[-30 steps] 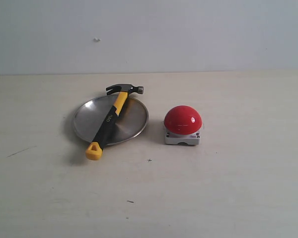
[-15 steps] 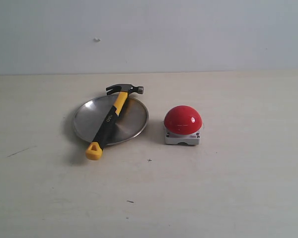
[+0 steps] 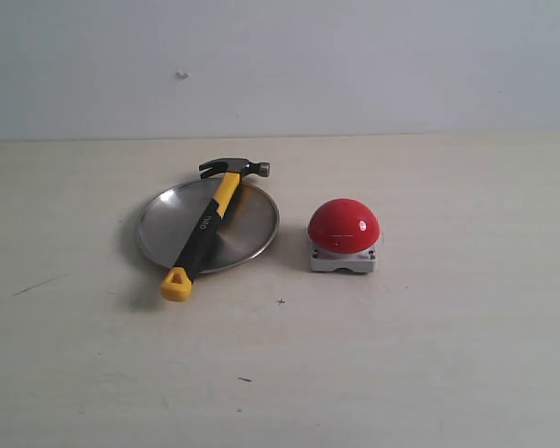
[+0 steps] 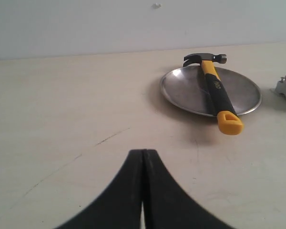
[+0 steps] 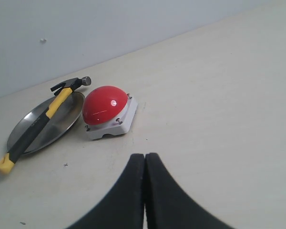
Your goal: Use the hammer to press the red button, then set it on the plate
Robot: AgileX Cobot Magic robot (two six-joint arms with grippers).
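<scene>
A pale surface (image 3: 401,373) is shown before a plain grey-white wall (image 3: 355,65). Nearest, the left fingers (image 4: 128,191) and right fingers (image 5: 131,191) are seen pressed together, empty, well apart from everything. Farther back, the hammer (image 3: 205,229) is laid diagonally across the plate (image 3: 252,229), with its yellow loop overhanging the near rim and its head past the far rim. The red button (image 3: 343,224) is set just beside the plate. If the handle is lifted carelessly, the plate may be dragged or tipped. A small pale mark is printed on the handle; it cannot be read.
</scene>
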